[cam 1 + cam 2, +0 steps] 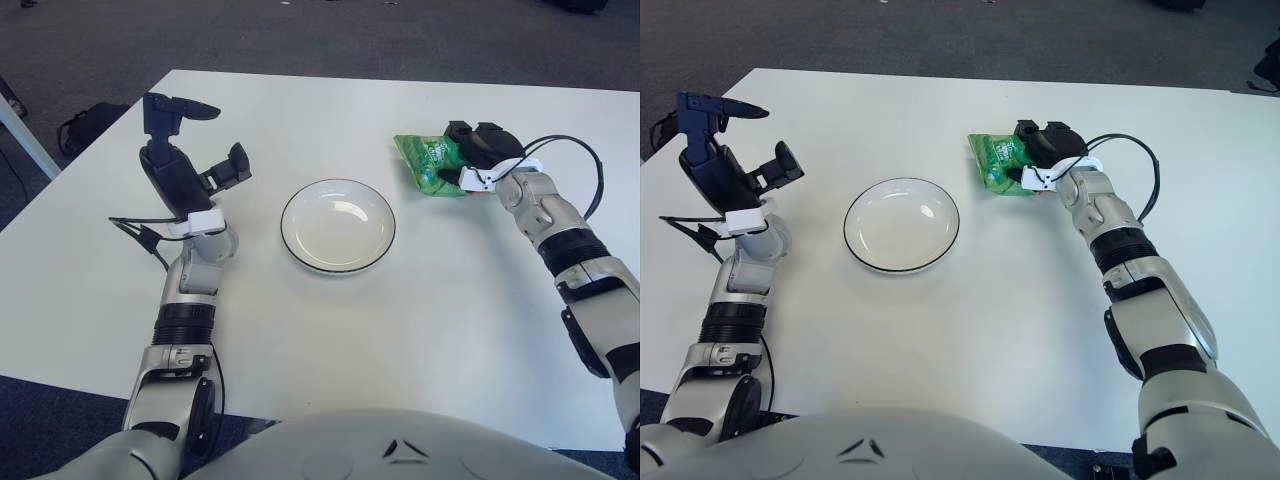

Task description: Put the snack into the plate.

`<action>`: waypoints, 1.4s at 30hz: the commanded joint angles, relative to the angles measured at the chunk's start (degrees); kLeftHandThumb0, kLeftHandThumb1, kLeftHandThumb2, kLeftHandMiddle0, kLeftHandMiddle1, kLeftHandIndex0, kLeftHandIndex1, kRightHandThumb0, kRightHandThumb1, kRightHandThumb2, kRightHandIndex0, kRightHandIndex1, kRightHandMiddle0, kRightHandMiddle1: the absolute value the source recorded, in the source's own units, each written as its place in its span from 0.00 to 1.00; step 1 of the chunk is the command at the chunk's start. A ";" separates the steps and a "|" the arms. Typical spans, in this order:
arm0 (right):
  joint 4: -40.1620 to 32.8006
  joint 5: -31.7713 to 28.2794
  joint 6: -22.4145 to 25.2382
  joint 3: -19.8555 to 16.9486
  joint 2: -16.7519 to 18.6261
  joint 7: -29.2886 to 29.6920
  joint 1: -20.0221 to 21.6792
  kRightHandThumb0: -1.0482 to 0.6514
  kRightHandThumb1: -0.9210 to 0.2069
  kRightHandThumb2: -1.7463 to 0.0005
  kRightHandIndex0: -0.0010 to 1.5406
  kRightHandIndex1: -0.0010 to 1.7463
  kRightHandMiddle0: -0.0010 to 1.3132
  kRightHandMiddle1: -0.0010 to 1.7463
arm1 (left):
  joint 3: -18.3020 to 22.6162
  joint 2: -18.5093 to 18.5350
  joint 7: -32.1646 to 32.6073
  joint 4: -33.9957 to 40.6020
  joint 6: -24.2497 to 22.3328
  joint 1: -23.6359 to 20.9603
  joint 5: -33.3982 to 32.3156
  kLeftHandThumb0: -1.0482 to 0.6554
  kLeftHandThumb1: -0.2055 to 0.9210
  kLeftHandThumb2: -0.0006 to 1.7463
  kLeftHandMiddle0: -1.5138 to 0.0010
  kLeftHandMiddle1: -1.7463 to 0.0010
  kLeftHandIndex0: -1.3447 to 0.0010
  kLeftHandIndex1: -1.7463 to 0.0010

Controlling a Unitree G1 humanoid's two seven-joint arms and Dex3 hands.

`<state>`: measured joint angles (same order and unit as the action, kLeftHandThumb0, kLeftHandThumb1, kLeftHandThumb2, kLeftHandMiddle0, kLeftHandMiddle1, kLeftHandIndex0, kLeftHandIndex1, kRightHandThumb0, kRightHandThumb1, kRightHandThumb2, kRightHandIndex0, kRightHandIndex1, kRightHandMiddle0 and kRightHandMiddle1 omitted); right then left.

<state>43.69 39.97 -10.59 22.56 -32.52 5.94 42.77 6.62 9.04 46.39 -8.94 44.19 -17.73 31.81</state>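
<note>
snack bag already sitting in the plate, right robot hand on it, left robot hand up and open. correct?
Not quite. The plate holds nothing; the green snack bag lies on the table to its right, as the left eye view shows. The right robot hand is on the bag, and the left robot hand is up and open.

The right hand [478, 150] is gripping the green snack [425, 165] beside the plate [338, 225]; the left hand [185, 165] is hovering open.
</note>
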 commanded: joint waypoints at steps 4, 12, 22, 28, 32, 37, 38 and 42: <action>3.77 -2.53 -1.46 -1.21 2.03 0.73 -1.69 0.62 0.73 0.15 0.54 0.85 0.47 1.00 | 0.60 -0.49 -0.47 0.12 0.04 -0.07 -0.20 0.61 0.42 0.74 0.50 0.17 0.64 0.00; -2.83 -3.23 -0.39 -2.94 1.14 0.10 -1.45 0.62 0.75 0.11 0.54 0.91 0.45 1.00 | 0.11 -0.36 1.12 -2.06 0.45 -1.63 2.42 0.61 0.37 0.81 0.51 0.06 0.65 0.01; -12.39 -6.46 1.07 -6.76 2.42 -2.45 -1.37 0.62 0.76 0.10 0.54 0.92 0.45 1.00 | -1.53 0.75 -0.19 -13.62 3.74 -3.40 0.11 0.61 0.35 0.84 0.59 0.00 0.58 0.02; -29.47 -8.65 7.90 -8.74 4.01 -10.21 -3.78 0.62 0.77 0.10 0.55 0.93 0.45 1.00 | -2.09 2.14 -3.77 -13.80 -2.64 -2.98 1.61 0.61 0.35 0.84 0.60 0.00 0.56 0.01; -32.00 -9.77 5.96 -8.97 4.89 -10.84 -3.92 0.62 0.79 0.10 0.58 0.89 0.46 1.00 | -3.28 2.86 -7.25 -13.64 -6.42 -2.77 1.80 0.61 0.34 0.85 0.60 0.00 0.56 0.00; -25.38 -8.00 -2.06 -7.26 5.76 -6.79 -0.35 0.62 0.80 0.08 0.57 0.91 0.47 1.00 | -4.81 3.98 -11.09 -13.70 -8.73 -2.64 0.93 0.61 0.35 0.83 0.53 0.00 0.61 0.06; -24.60 -7.43 -3.64 -6.96 6.07 -5.61 0.37 0.62 0.80 0.07 0.57 0.92 0.47 1.00 | -5.14 4.25 -12.12 -14.11 -8.73 -2.84 0.39 0.61 0.36 0.82 0.53 0.00 0.61 0.06; -23.78 -6.64 -6.87 -6.79 6.64 -3.82 0.87 0.62 0.82 0.04 0.54 0.98 0.49 1.00 | -5.88 4.69 -14.47 -15.08 -8.70 -3.33 -1.22 0.61 0.40 0.80 0.54 0.01 0.68 0.02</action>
<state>19.03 32.62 -15.24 15.53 -26.11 0.68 42.33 1.23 12.67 33.67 -23.11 35.98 -20.45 31.96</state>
